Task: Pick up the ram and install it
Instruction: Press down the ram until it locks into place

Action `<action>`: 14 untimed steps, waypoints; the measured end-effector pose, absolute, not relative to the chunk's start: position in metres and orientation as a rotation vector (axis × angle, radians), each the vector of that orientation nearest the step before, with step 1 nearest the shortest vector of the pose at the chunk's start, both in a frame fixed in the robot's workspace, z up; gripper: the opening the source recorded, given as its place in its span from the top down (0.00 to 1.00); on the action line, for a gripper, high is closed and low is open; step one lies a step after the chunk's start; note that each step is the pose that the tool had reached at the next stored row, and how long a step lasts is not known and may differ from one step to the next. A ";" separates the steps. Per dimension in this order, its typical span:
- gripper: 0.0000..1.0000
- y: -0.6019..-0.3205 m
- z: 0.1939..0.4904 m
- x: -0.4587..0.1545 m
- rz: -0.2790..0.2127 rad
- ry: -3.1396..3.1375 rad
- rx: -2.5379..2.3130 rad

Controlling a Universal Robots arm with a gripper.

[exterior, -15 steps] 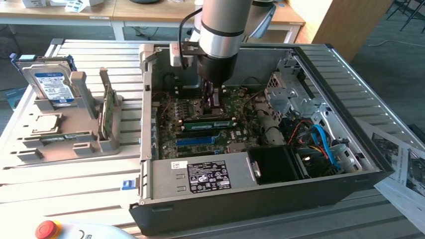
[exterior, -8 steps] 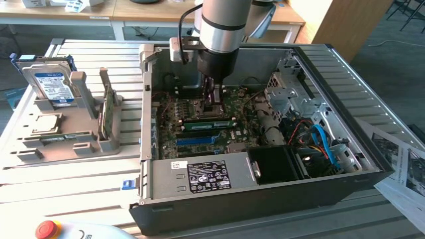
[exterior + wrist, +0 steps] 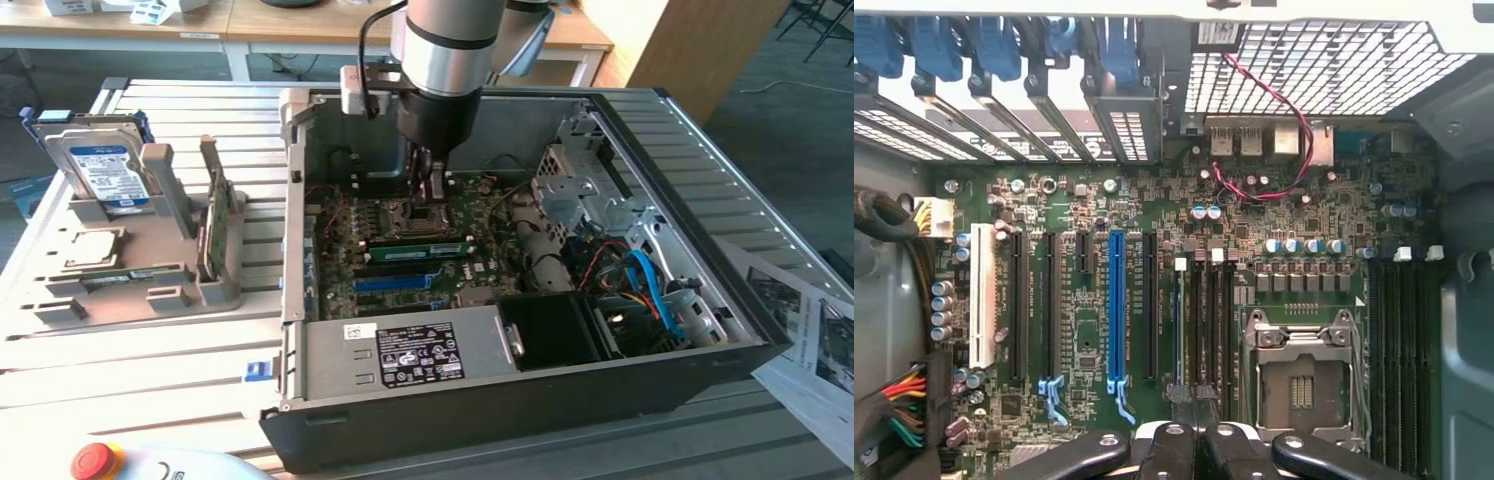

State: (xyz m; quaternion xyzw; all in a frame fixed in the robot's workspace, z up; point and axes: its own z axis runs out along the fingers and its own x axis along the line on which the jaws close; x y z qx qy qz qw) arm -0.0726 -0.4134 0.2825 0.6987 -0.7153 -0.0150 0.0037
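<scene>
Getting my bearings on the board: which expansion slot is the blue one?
The long slot between two black ones; the others are black or white.

I see an open computer case (image 3: 534,390) on the slatted table (image 3: 160,370), a grey holder tray (image 3: 134,290) beside it carrying a hard drive (image 3: 100,170), and a red emergency button (image 3: 96,460) at the table's near edge.
</scene>
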 end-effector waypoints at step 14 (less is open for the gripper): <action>0.89 -0.413 0.299 -0.073 -0.044 -2.240 2.188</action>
